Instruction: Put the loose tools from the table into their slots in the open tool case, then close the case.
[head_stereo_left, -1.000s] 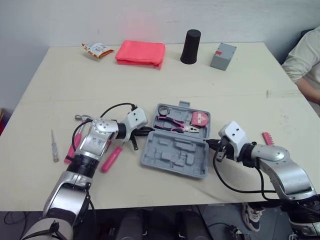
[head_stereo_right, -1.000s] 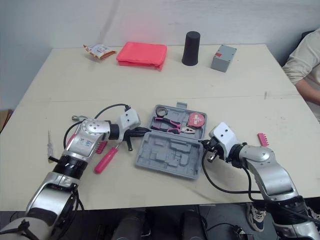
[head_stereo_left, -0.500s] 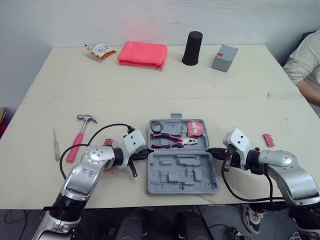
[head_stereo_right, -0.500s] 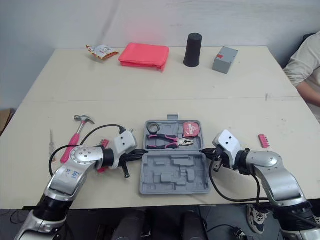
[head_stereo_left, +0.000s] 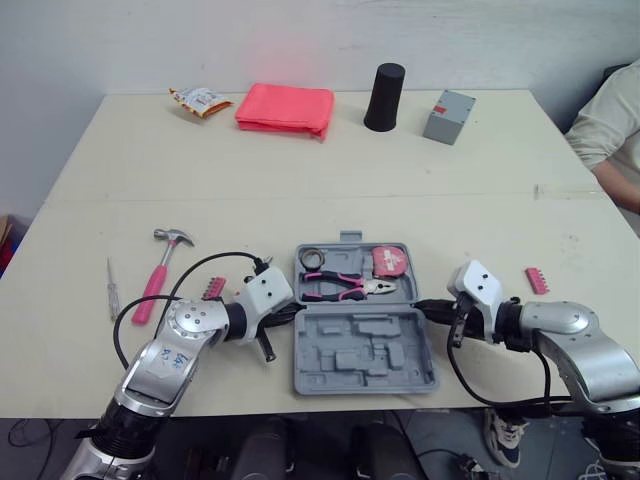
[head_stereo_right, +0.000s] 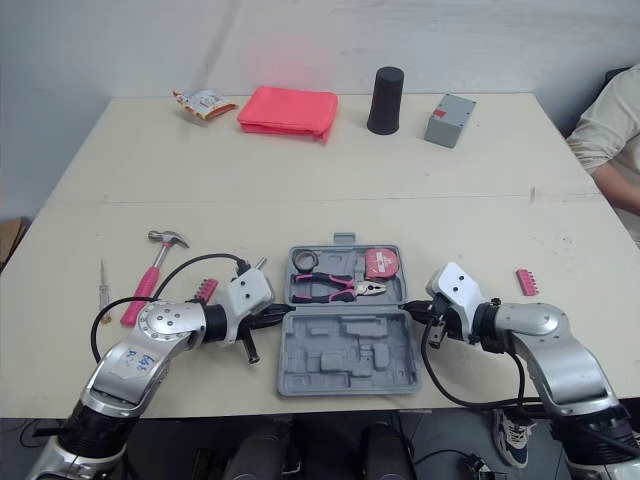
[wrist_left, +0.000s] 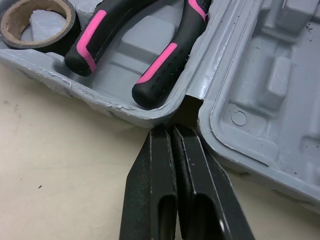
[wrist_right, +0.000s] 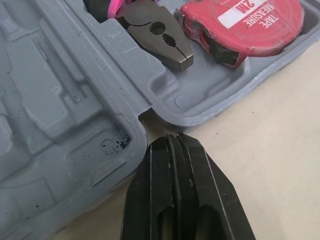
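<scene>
Seemingly the tool case (head_stereo_left: 365, 348) is being braced at its hinge line by left gripper (wrist_left: 172, 129) and right gripper (wrist_right: 172, 138), both pinched together and empty (hammer (head_stereo_left: 157, 274) lying well apart).

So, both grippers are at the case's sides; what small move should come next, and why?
Probably draw the left gripper back from the case and open it toward the hammer. It and the right gripper are shut on nothing at the case's hinge ends, and the hammer and screwdriver lie loose on the table.
</scene>
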